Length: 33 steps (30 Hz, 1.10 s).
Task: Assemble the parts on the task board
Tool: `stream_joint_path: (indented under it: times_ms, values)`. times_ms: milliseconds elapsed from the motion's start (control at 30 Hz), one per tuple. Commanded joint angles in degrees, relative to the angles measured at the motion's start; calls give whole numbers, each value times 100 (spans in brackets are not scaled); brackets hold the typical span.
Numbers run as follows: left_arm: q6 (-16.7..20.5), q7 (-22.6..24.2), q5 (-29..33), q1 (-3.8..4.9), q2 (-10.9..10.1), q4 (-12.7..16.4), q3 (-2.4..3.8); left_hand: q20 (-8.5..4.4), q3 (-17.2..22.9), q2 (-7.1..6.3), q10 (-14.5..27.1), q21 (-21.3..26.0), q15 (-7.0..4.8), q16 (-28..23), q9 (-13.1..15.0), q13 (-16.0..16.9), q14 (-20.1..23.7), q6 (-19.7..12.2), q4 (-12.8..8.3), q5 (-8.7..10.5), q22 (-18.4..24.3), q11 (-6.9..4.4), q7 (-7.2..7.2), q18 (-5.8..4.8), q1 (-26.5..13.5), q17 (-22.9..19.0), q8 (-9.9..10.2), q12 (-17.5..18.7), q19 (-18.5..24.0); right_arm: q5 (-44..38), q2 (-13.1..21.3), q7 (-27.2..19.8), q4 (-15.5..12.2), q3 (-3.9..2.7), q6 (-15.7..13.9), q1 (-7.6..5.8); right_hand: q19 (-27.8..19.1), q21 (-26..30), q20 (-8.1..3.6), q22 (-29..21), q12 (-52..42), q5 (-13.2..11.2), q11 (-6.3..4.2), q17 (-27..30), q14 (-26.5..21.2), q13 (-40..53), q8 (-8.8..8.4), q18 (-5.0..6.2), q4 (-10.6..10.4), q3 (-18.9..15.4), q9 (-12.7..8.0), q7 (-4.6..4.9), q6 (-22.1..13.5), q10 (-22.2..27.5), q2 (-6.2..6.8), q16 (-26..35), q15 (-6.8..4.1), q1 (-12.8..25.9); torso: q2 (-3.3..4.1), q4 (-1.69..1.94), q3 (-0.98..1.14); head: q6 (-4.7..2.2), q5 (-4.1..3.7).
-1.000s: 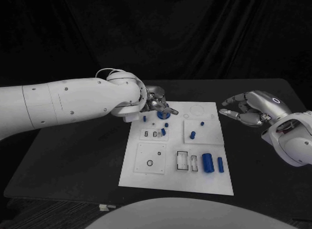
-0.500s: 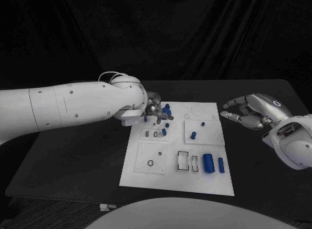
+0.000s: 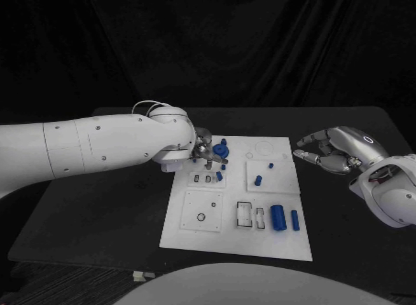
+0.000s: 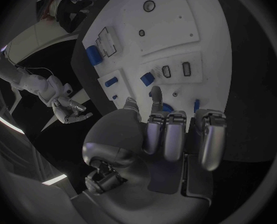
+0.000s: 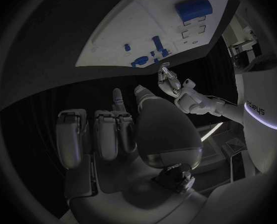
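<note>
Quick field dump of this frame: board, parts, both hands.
board: white task board in the middle of the black table
left robot hand: over the board's far left corner, next to a round blue part, holding nothing
right robot hand: off the board's right edge, fingers curled, holding nothing
loose parts: large blue cylinder and slim blue bar near the board's front right

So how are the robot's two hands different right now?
The left hand is over the far end of the task board; the right hand hangs beside the board, over the black table. The left hand is empty, next to a blue part; the right hand holds nothing either, fingers loosely curled. Both are silver.
</note>
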<state>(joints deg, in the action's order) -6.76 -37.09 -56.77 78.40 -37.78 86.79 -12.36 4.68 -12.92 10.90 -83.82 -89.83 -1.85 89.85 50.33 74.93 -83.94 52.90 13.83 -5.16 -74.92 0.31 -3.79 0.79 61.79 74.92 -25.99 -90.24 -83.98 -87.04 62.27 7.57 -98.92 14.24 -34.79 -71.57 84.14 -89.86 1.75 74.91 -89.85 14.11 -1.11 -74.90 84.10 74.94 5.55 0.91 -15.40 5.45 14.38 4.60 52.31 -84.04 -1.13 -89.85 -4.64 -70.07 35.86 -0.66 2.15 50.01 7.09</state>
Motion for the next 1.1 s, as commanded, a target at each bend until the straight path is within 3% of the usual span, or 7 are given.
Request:
stream_joint_path:
  times_ms: [33,367,633,733,1100]
  values:
    - [-25,-20,-5,-64,2,3,4,-39,58,3,-618,52,-28,15,-62,1507,-606,-34,-17,-36,-1423,-7,-4,-45,-63,1508,147,24,-473,-12,-16,79,-6,-3,-38,24,586,-14,45,1509,-15,17,26,-1510,590,1506,5,-91,23,14,-4,-3,28,-596,20,-15,40,-54,-7,-4,0,-1,20]
    - [48,85,-5,-194,64,-23,4,-25,114,0,-618,69,-14,15,-130,1507,-606,25,-79,-98,-1406,7,-16,-38,-21,1508,320,24,-446,-12,-26,77,16,-3,-34,49,586,-14,45,1509,-15,18,26,-1510,590,1506,9,-91,21,14,-4,-2,43,-596,20,-15,40,-53,-13,-3,-3,-1,20]
    - [147,184,-5,-229,117,-100,4,-21,139,7,-618,77,-10,15,-153,1507,-606,37,-101,-127,-1398,11,-21,-34,-7,1508,382,24,-433,-12,6,71,3,-3,-59,73,586,-14,45,1509,-15,21,27,-1510,590,1506,11,-91,17,15,-6,0,54,-596,18,-15,40,-51,-19,8,-1,-1,10]
    - [139,221,-5,-234,135,-122,4,-20,148,5,-618,98,-9,15,-159,1507,-606,49,-112,-140,-1374,12,-21,-25,2,1508,401,24,-396,-12,-1,73,11,-3,-56,78,586,-14,45,1509,-15,21,27,-1510,590,1506,11,-91,17,14,-6,0,57,-596,20,-15,40,-52,-19,-13,-1,-1,31]
    - [69,318,-6,-294,215,-207,4,-8,215,2,-618,173,2,15,-207,1507,-606,77,-187,-157,-1297,24,-36,7,48,1508,569,24,-274,26,-28,54,34,-3,-86,97,586,-14,45,1509,-15,23,27,-1510,590,1506,-4,-91,23,18,-17,-2,43,-596,24,-15,40,-64,-26,0,2,-1,-33]
